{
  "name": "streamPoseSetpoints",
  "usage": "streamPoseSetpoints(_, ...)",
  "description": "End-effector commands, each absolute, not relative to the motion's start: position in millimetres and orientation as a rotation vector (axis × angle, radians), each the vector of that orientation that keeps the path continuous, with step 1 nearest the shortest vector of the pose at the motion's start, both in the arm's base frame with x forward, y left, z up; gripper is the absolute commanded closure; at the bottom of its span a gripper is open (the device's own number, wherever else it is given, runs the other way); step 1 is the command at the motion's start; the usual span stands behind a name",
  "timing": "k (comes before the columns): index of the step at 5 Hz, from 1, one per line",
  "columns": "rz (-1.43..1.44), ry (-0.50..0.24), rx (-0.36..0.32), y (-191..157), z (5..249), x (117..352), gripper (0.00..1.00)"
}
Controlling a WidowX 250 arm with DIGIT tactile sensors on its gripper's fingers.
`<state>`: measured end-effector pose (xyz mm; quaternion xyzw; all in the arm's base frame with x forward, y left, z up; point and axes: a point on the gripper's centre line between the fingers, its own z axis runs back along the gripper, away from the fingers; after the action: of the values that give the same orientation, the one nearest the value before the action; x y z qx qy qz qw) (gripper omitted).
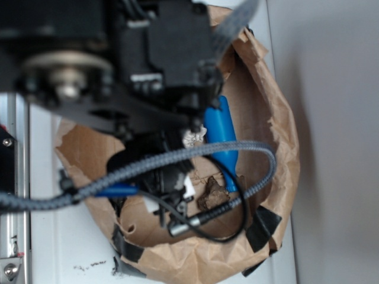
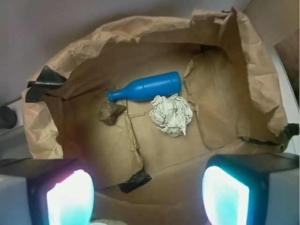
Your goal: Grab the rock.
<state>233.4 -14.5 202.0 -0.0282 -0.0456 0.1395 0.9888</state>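
Bag: one (image 2: 243, 79), brown paper, torn open into a walled tray, patched with black tape.
End effector: one (image 2: 147, 197), above the bag's near edge; its two lit pads (image 2: 70, 199) stand wide apart, holding nothing.
Bottle: one (image 2: 147, 87), blue, lying on its side.
Paper ball: one (image 2: 171, 114), off-white, just below the bottle's base.
Rock: one (image 2: 111, 112), dark brown, on the bag floor just under the bottle's neck, apart from the paper ball.
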Motion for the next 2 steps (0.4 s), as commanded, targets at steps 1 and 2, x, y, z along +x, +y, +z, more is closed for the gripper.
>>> streamPoseSetpoints(1, 0.31, -0.208, -0.087, 0, 168, 249, 0.0)
streamPoseSetpoints(2, 0.338, -0.168, 0.035, -6, 120, 266, 0.0)
